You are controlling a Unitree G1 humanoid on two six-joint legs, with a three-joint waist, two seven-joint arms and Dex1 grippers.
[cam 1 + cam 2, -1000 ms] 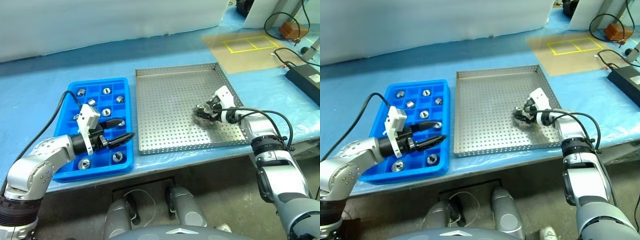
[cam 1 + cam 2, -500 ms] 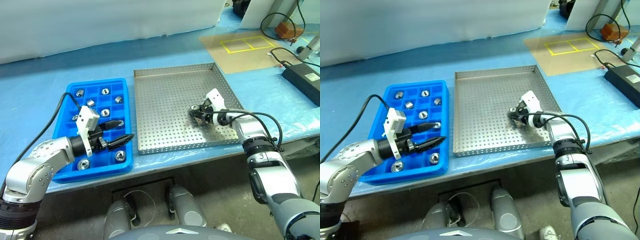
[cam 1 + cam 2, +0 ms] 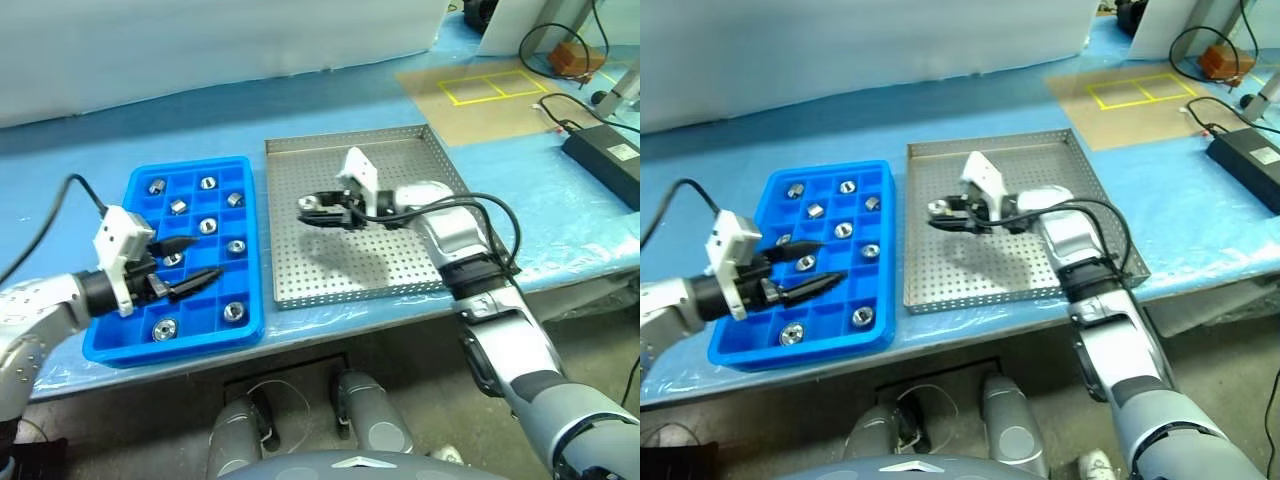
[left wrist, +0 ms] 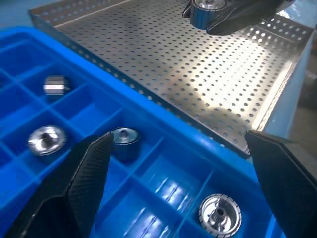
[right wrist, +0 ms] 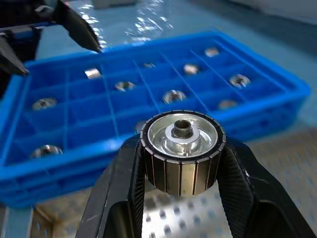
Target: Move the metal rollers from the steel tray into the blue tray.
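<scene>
My right gripper (image 3: 306, 209) is shut on a metal roller (image 5: 182, 148), a short ribbed silver cylinder with a centre hole. It holds the roller level in the air over the left part of the steel tray (image 3: 400, 270), pointing toward the blue tray (image 3: 140, 345). The left wrist view also catches this held roller (image 4: 204, 10) above the perforated floor. Several metal rollers (image 3: 207, 226) lie in separate compartments of the blue tray. My left gripper (image 3: 205, 257) hovers open over the near left of the blue tray, with nothing between its fingers.
The two trays sit side by side on a blue-covered table, close to its front edge. A black power brick (image 3: 603, 150) with cables lies at the far right. Yellow tape squares (image 3: 495, 88) mark a brown mat behind the steel tray.
My right gripper shut on a roller at the steel tray's right side, lifted it and swung it left across the tray. My left gripper drew back to the left, still open.
</scene>
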